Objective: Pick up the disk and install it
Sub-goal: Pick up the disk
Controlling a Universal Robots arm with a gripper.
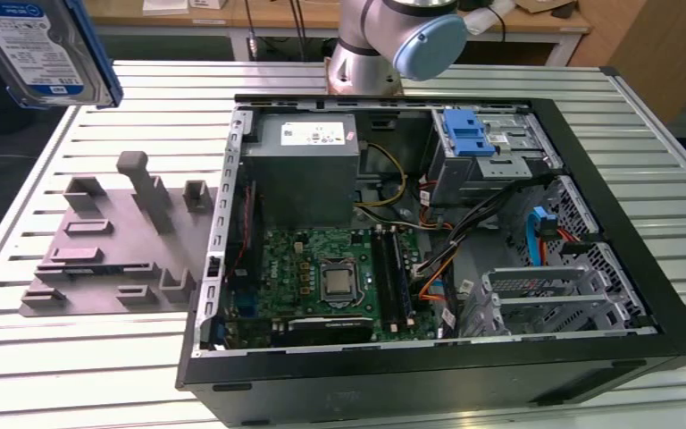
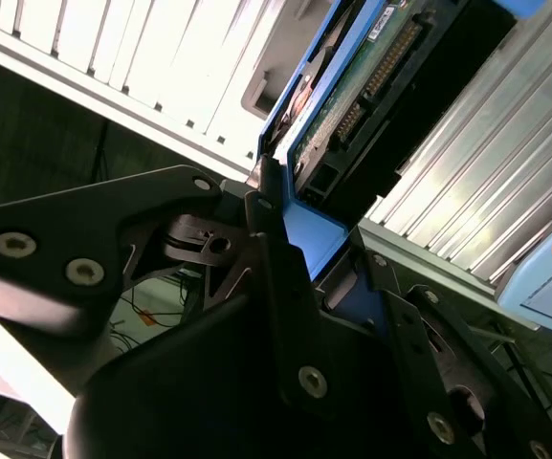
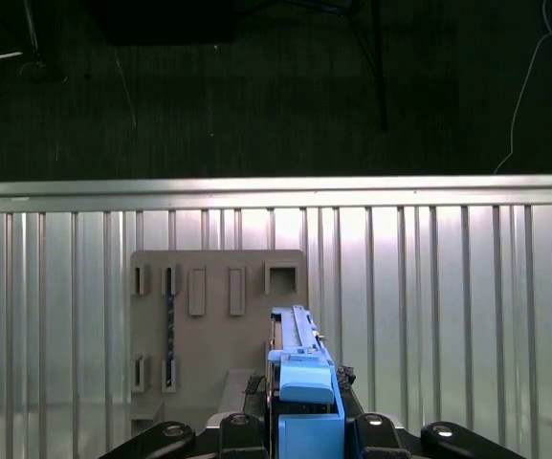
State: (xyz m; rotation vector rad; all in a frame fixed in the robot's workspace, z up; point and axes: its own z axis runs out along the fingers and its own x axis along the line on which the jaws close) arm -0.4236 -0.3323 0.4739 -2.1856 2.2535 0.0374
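Gripper: in both wrist views the gripper (image 2: pixel 316 234) (image 3: pixel 306 426) is clamped on the disk, and its black fingers (image 2: pixel 268 206) press the blue carrier frame from 2 sides with only the frame between them.

Disk: the disk (image 1: pixel 33 49) hangs in the air at 10 o'clock in the exterior view. It is clear of the table (image 1: pixel 69 357) and well apart from the computer case (image 1: pixel 439 384). Its blue-and-white label faces the camera.

Disk, close up: the second wrist view shows its green circuit-board side (image 2: pixel 352 86) with a row of connector pins. The first wrist view shows it edge-on (image 3: pixel 299 359), rising out of the gripper.

Computer case: it lies open on its side, from the centre of the exterior view toward 4 o'clock, on the slatted metal table.

Inside the case (clock positions taken from the case's middle):
- Power supply (image 1: pixel 307 165): a grey box at 11 o'clock.
- Motherboard (image 1: pixel 307 286): green, at 7 o'clock, with 1 bare processor (image 1: pixel 338 281) on it.
- Drive bay (image 1: pixel 492 147): at 1 o'clock, with a blue latch (image 1: pixel 468 134) on top.
- Cables (image 1: pixel 439 268): loose orange and black ones, near 5 o'clock.

Fixture plate: the grey fixture plate (image 1: pixel 117 246) (image 3: pixel 213 316) lies at 9 o'clock just beside the case and carries upright posts and slots.

Arm: the arm base (image 1: pixel 373 45) stands at 12 o'clock beyond the case.
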